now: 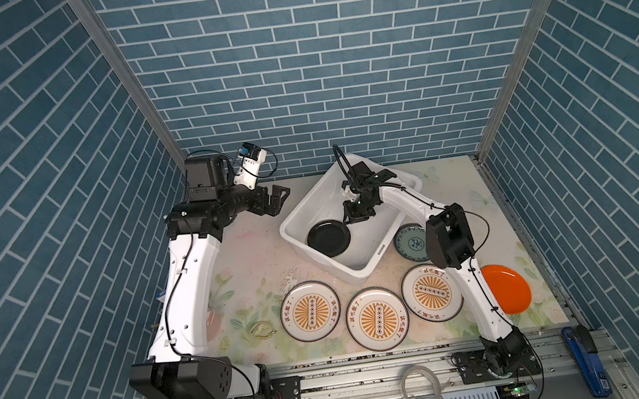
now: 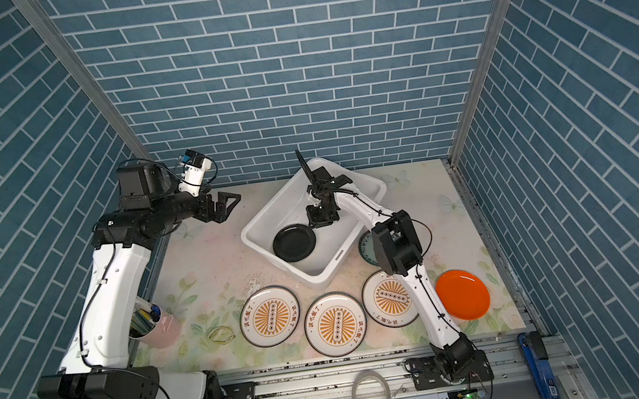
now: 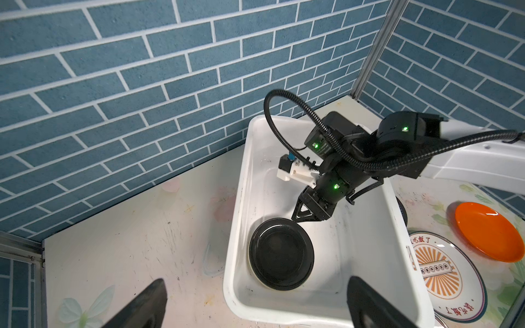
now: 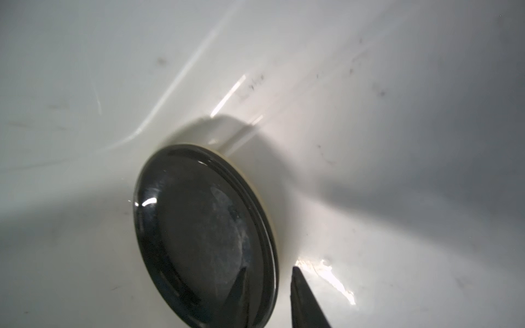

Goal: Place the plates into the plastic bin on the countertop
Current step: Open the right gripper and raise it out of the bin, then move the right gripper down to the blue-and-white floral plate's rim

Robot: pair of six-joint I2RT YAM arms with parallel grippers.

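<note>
A black plate (image 1: pixel 328 238) (image 3: pixel 281 254) lies flat inside the white plastic bin (image 1: pixel 361 271). A pale rim shows under this plate (image 4: pixel 199 227) in the right wrist view. My right gripper (image 1: pixel 348 222) (image 4: pixel 268 271) reaches down into the bin, open a little; one finger stands over the plate, the other outside its rim, with a gap showing. My left gripper (image 1: pixel 282 201) (image 3: pixel 257 281) hovers wide open and empty left of the bin. On the countertop (image 1: pixel 251 268) lie three sunburst plates (image 1: pixel 311 311) (image 1: pixel 377 318) (image 1: pixel 432 292), an orange plate (image 1: pixel 508 289) and a teal-patterned plate (image 1: pixel 411 243) partly behind my right arm.
A pink cup of pens (image 2: pixel 158 326) stands by my left arm at the front left. Rubber bands (image 1: pixel 261 329) lie left of the sunburst plates. A blue tool (image 1: pixel 584 358) and a coiled clear tube (image 1: pixel 418 389) rest on the front rail. Tiled walls close three sides.
</note>
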